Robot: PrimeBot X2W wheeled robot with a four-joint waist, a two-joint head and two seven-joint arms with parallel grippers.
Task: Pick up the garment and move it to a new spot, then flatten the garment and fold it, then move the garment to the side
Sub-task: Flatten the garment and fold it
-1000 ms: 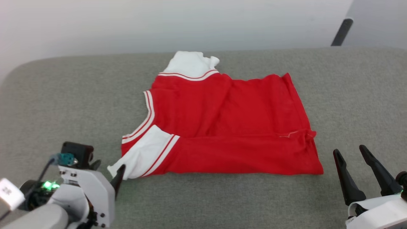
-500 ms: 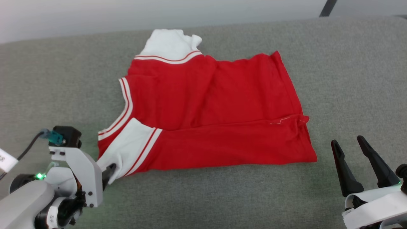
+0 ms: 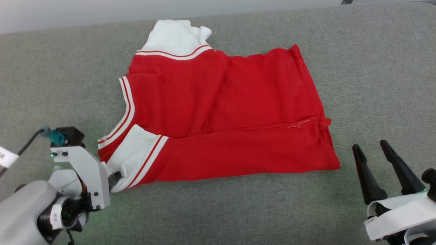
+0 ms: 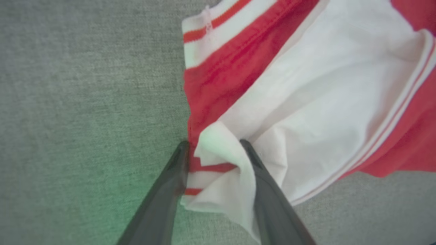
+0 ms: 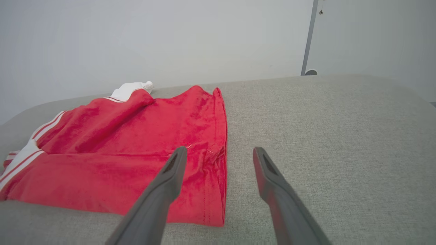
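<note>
Since a second ago my head has dipped and the whole picture has slid with it, so the garment's drift up the head view is the camera's doing. What has truly moved is my left tool [image 4: 214, 144], which has pushed in until the sleeve's corner sits between its fingers.

The grey cloth-covered desk [image 3: 374, 68] carries everything. The garment [image 3: 221, 102] lies on its middle, plain red side up, collar end toward my left and hem [image 3: 322, 102] toward my right. Its near long edge is turned over into a band. The far white sleeve [image 3: 173, 34] sticks out at the back, and the near white sleeve [image 3: 136, 153] points at my left tool.

That tool's jaws stand apart, one each side of the bunched white corner. I judge they have not yet pinched it. My right tool [image 3: 370, 144] is spread wide and empty, near the hem's near corner but clear of it.

I take the step in hand to be gripping this sleeve so I can fold it in. To do it well I should close fully on every layer of the bunch. Then I should lift only a little and carry the sleeve over the red without dragging the body
</note>
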